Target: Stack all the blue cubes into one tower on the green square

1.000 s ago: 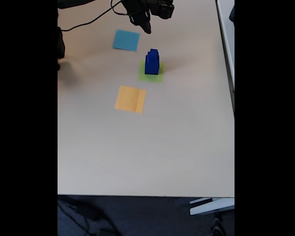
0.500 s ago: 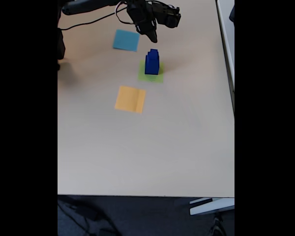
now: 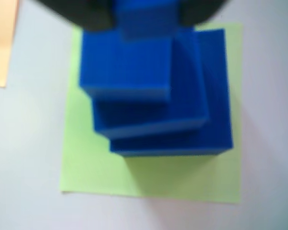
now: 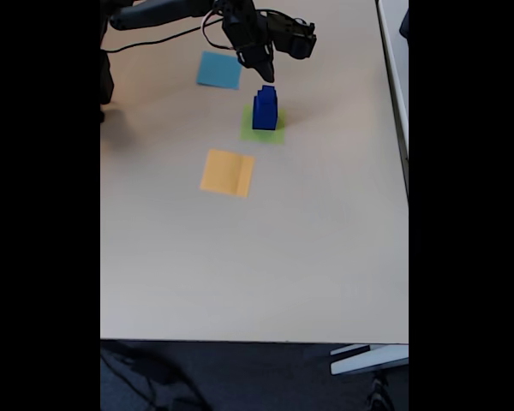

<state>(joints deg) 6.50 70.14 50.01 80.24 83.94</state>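
A tower of three dark-blue cubes (image 3: 153, 110) stands on the lime-green square (image 3: 96, 167), largest at the bottom, each tier shifted toward the left in the wrist view. My gripper (image 3: 145, 17) hangs directly over the tower, shut on a smaller blue cube (image 3: 145, 21) that sits blurred between the two dark fingers. In the fixed view the gripper (image 4: 265, 75) is just above the top of the tower (image 4: 265, 110), which rests on the green square (image 4: 275, 135). I cannot tell whether the held cube touches the tower.
A light-blue paper square (image 4: 219, 70) lies left of the gripper and an orange-yellow square (image 4: 227, 172) lies nearer the camera; its edge (image 3: 1, 43) shows in the wrist view. The arm and cable (image 4: 154, 38) come in from the left side of the fixed view.
The gripper has moved from the top of the picture down and toward the tower, ending just above its top. The tower and paper squares have not moved.
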